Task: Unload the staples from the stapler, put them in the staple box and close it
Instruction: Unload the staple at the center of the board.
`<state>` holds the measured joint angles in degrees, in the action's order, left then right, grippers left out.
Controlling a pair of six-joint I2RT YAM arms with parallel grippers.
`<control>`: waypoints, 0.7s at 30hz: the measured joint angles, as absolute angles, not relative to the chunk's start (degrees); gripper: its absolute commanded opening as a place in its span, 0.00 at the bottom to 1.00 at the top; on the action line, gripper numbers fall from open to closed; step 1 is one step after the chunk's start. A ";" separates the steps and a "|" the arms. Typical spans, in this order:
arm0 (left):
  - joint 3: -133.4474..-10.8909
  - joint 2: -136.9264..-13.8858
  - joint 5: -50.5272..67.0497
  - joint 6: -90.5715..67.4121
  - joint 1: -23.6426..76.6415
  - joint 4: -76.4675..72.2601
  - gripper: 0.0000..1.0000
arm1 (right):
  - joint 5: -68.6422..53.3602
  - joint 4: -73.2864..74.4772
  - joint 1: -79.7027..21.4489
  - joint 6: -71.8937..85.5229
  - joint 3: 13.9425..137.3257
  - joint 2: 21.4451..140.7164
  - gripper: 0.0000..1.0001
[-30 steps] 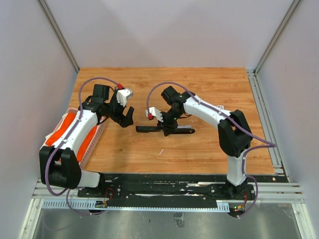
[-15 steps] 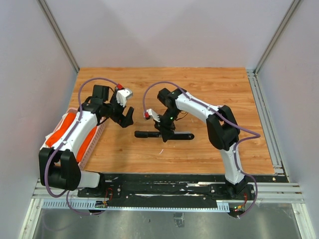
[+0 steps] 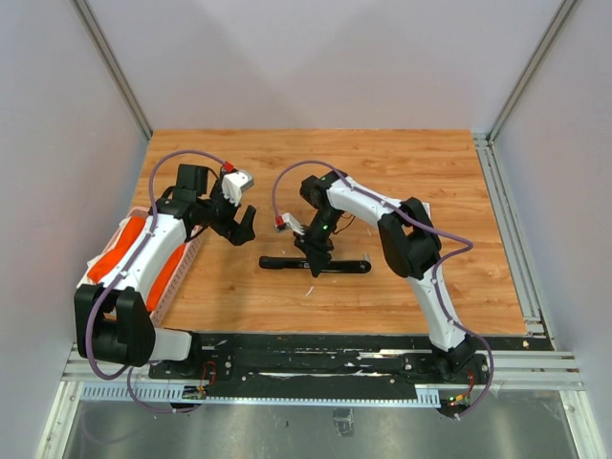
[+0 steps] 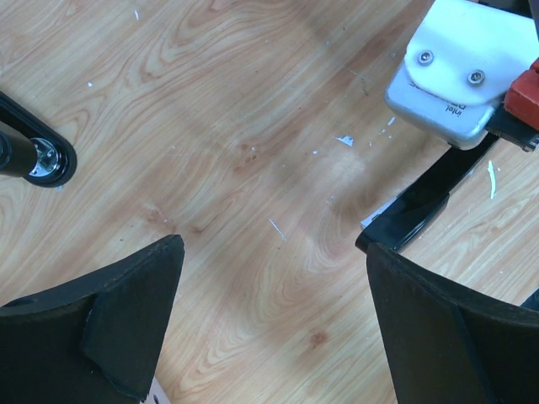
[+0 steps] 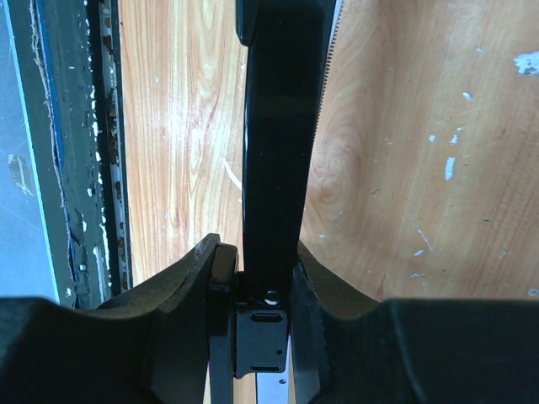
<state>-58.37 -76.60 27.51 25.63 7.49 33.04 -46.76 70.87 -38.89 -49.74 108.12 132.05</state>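
Left gripper (image 3: 243,226) open and empty; right gripper (image 5: 257,252) clamped on the stapler (image 3: 287,262).
A pink basket (image 3: 194,251) sits at the left edge of the table (image 3: 430,191), under the left arm. The left gripper hangs over bare wood with its fingers spread wide, holding nothing. To its right the black stapler is held low over the table, the right gripper's fingers pressed against both its sides. A tiny pale sliver, perhaps one of the staples (image 5: 232,175), lies just beside it on the near side.

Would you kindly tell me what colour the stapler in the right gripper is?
Glossy black; the stapler shows best in the right wrist view.
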 measured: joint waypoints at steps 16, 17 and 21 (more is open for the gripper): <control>-57.56 -76.47 26.59 25.17 7.22 30.98 0.95 | -36.42 62.57 -38.59 -48.16 104.66 125.56 0.01; -57.36 -76.38 26.50 25.06 7.22 30.87 0.95 | -35.05 61.25 -38.59 -47.88 103.70 124.14 0.01; -56.99 -76.09 25.47 24.62 7.20 30.04 0.95 | -29.69 55.31 -38.65 -46.94 99.81 119.35 0.00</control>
<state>-56.99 -76.09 25.47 24.62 7.20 30.04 -29.69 55.31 -38.65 -46.94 99.81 119.35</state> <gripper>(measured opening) 0.945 0.357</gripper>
